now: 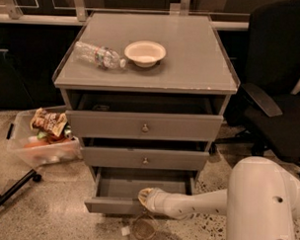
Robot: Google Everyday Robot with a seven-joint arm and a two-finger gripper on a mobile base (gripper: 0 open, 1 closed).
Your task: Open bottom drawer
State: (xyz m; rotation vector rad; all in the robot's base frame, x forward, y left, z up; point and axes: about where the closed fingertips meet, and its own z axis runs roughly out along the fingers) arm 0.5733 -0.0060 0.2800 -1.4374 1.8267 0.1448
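The bottom drawer [112, 205] is the lowest of three in the grey cabinet [146, 85]. It stands pulled out, and its plain grey tray [138, 183] shows. My gripper [145, 197] is at the middle of its front edge, where it covers the knob. My white arm [201, 203] reaches in from the lower right. The middle drawer [145, 159] and the top drawer [145, 126] sit slightly ajar above it.
A plastic bottle [98, 55] and a white bowl [145, 52] lie on the cabinet top. A clear bin of snacks [40, 140] stands on the floor at the left. A black office chair [279, 97] is at the right. A round clear object [144, 228] lies on the floor below the drawer.
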